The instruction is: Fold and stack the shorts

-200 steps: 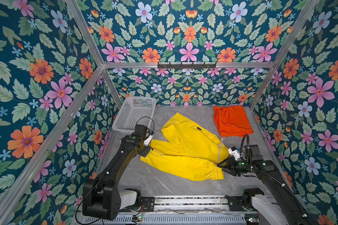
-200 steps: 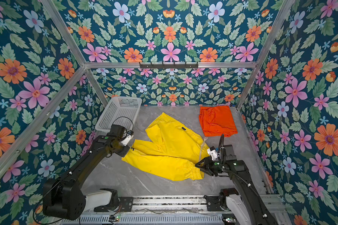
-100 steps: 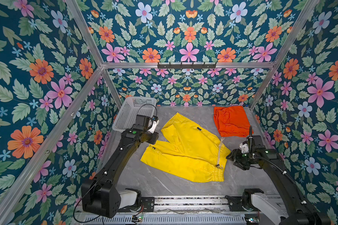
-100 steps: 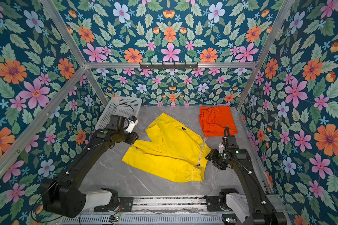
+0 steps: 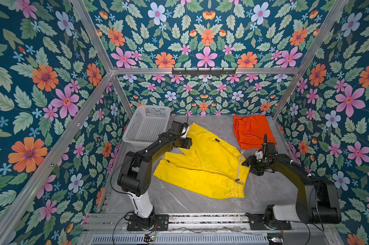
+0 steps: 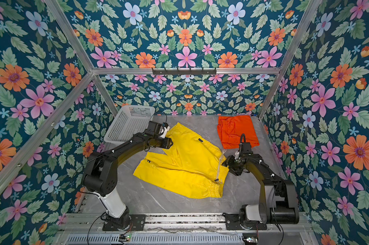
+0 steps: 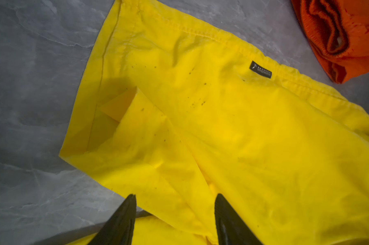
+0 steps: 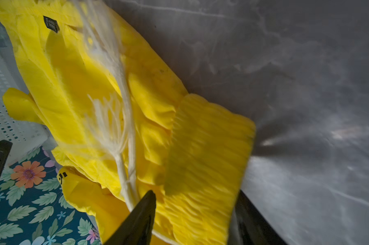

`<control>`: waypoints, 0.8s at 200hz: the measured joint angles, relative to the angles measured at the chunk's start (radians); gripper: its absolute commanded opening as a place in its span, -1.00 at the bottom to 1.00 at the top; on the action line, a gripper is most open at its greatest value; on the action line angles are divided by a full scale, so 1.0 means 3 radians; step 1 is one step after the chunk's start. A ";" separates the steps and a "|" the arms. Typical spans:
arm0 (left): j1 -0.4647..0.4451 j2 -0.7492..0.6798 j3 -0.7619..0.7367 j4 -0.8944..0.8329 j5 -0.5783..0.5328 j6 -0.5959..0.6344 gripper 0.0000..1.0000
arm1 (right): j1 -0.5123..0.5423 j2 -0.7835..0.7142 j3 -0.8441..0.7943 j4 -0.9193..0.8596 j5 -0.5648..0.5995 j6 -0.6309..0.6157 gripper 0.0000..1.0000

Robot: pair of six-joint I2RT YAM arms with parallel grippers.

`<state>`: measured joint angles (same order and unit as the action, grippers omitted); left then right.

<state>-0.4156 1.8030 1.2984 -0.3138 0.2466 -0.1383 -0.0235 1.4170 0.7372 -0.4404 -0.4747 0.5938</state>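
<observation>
The yellow shorts (image 5: 200, 165) (image 6: 183, 167) lie spread flat mid-table, legs to the left, waistband and whitish drawstring (image 5: 239, 167) to the right. The orange shorts (image 5: 252, 130) (image 6: 235, 129) sit folded at the back right. My left gripper (image 5: 188, 143) (image 6: 169, 143) hovers open over the far leg near the crotch; in the left wrist view it (image 7: 176, 195) has only yellow fabric (image 7: 221, 127) beneath it. My right gripper (image 5: 246, 163) (image 6: 225, 163) is at the waistband's edge, jaws wide apart. In the right wrist view the ribbed waistband (image 8: 209, 148) lies across its gap (image 8: 196, 192).
A white perforated basket (image 5: 147, 125) (image 6: 129, 123) stands at the back left, just behind my left arm. Floral walls with metal frame posts close in the grey marbled table (image 5: 179, 199). A rail carrying both arm bases runs along the front.
My left gripper moved right and away, from the near leg's hem to the far leg. My right gripper moved back along the waistband. Both jaws widened and the yellow shorts now lie flatter.
</observation>
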 measured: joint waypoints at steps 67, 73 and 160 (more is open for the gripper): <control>0.0107 0.0031 0.0071 0.0097 -0.0193 -0.0436 0.29 | 0.0234 0.0725 0.0800 0.0214 -0.0050 -0.0360 -0.80; 0.0153 0.0005 0.0067 0.0097 -0.0217 -0.0488 0.28 | 0.0262 0.0805 0.0956 0.0187 -0.0039 -0.0425 -0.83; 0.0484 -0.0275 -0.0210 0.0008 -0.0212 -0.0673 0.20 | 0.0086 0.1258 0.2215 -0.0415 0.0657 -0.1090 -0.10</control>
<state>-0.2703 1.7206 1.2354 -0.3115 0.1829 -0.3401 0.0025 1.7943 1.4017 -0.5648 -0.2775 0.2668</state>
